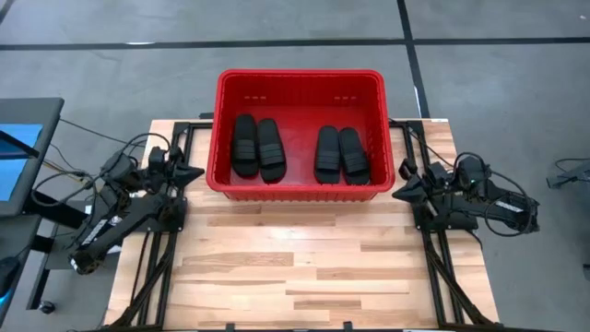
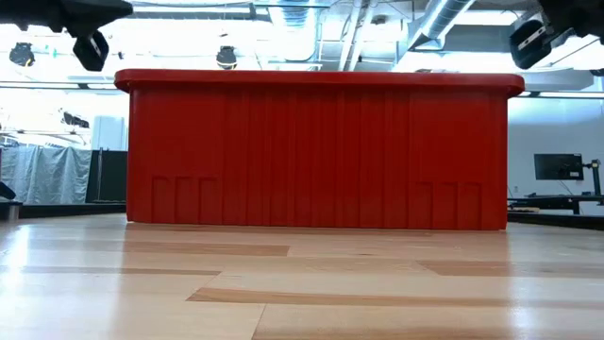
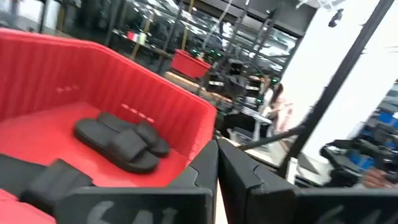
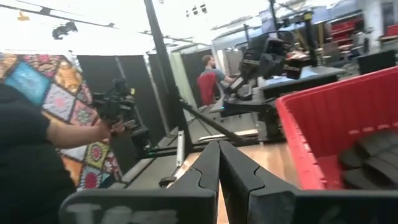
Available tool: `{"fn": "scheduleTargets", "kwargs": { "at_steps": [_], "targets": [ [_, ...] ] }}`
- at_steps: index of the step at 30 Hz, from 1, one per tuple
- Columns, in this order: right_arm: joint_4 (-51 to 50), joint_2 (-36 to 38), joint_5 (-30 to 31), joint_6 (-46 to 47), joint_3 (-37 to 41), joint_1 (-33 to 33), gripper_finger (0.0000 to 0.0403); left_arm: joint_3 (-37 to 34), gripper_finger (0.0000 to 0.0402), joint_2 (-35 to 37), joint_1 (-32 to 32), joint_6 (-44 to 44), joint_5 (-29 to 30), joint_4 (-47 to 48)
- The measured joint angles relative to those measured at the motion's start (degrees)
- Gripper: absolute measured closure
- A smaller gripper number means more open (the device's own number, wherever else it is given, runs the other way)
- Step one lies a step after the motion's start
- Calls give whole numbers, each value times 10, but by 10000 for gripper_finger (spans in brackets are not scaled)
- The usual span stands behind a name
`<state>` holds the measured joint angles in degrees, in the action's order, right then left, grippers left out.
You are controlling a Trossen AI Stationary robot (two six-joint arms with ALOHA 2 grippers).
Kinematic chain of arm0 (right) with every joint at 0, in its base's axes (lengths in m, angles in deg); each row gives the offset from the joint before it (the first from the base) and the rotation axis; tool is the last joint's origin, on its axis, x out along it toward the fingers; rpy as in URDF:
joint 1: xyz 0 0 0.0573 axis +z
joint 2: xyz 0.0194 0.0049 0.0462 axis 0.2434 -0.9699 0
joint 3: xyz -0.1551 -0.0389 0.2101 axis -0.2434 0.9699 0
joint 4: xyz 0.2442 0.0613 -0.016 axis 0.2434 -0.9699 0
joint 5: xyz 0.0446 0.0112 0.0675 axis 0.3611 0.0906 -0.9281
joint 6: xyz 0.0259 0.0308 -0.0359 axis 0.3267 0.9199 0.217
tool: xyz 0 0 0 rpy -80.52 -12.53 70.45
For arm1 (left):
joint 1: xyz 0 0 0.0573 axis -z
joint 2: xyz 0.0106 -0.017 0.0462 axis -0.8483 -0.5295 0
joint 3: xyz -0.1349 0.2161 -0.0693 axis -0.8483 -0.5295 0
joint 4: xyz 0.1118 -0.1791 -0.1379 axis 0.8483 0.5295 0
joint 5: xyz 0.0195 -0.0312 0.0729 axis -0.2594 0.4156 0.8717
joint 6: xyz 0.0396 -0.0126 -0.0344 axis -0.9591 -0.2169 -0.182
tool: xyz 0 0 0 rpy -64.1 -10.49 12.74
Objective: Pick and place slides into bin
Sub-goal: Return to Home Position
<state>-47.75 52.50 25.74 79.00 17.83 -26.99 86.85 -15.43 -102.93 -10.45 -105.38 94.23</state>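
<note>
1. The desk point(image 1: 304, 267) is made of light wooden planks and fills the lower middle of the high view. Black frame rails run along both of its sides.
2. The bin point(image 1: 300, 76) is red plastic with a rolled rim and stands at the far part of the desk, between the two arms. In the low view its ribbed long wall sits flat on the wood and spans most of the width.
3. The left arm point(image 1: 120, 217) is held raised at the desk's left edge. The left gripper point(image 1: 194, 172) points at the bin's left wall near its front corner, just beside it and not touching. Its fingers are pressed together with nothing between them.
4. The right arm point(image 1: 484, 203) is held raised in the same way at the right edge. The right gripper point(image 1: 402, 192) is aimed at the bin's right front corner, close to it but apart. Its fingers also meet on nothing.
5. The slides point(image 1: 271, 149), four in all, lie on the bin's floor with their soles down and ribbed straps up. Their length runs from the front wall to the back wall.
6. The left pair point(image 1: 245, 145) lies side by side and touching, as does the right pair point(image 1: 354, 155). A strip of bare red floor separates the two pairs.
</note>
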Motion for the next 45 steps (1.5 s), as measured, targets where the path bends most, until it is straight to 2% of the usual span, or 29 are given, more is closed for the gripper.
{"fn": "scheduleTargets", "kwargs": {
  "at_steps": [4,6,10,13,15,21,24,28,33,37,40,42,45],
  "targets": [
    [14,0,1,-3,0,32,403,-1,401,0,34,20,27,-16],
    [31,0,2,-3,0,51,403,-13,401,0,56,39,48,-62],
    [99,0,20,1,22,99,403,-70,401,0,118,67,51,-200],
    [182,0,22,21,67,141,403,-128,401,0,187,66,77,-332],
    [226,-1,32,44,94,170,403,-158,401,0,239,52,106,-378],
    [322,-1,41,63,143,282,403,-172,401,-11,421,-16,202,-375],
    [307,-2,63,41,150,338,403,-172,402,-24,517,-57,274,-373],
    [255,-2,79,-1,153,393,403,-172,401,-71,636,-86,401,-357],
    [157,-2,94,-71,153,433,403,-172,401,-126,744,-141,522,-354],
    [83,-2,94,-107,153,450,403,-177,402,-134,790,-164,617,-345],
    [74,-1,94,-141,153,452,403,-209,401,-127,803,-156,680,-353],
    [66,-1,95,-161,153,450,403,-234,401,-121,805,-123,690,-361],
    [66,-1,95,-170,153,450,403,-240,401,-118,805,-57,693,-323]
  ]
}}
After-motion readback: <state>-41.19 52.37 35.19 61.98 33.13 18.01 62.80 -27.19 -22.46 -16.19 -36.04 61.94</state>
